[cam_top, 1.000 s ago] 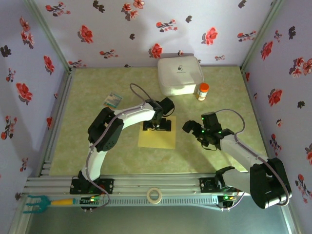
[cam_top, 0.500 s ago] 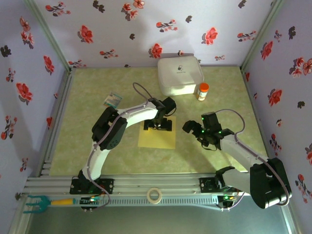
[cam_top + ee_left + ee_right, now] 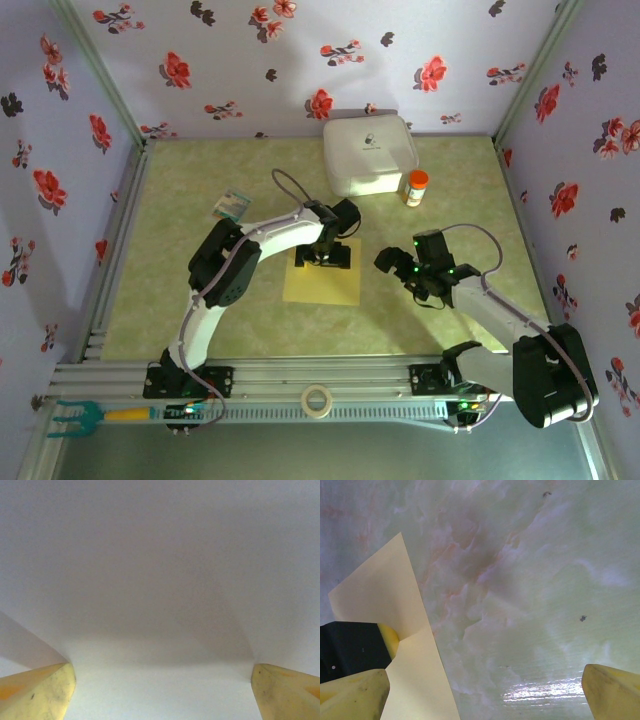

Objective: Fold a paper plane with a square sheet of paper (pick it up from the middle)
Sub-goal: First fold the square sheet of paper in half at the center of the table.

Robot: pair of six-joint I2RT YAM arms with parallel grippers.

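Lab test cell, floral walls (image 3: 250, 60), aluminium frame (image 3: 290, 372)

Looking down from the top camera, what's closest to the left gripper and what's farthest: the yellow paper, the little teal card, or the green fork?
1. yellow paper, right under the left gripper.
2. teal card, off to the left and farther back.
3. green fork, at the near-left corner.

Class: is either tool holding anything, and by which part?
Nothing is held. The left tool sits open on the yellow sheet; the right tool is open beside it.
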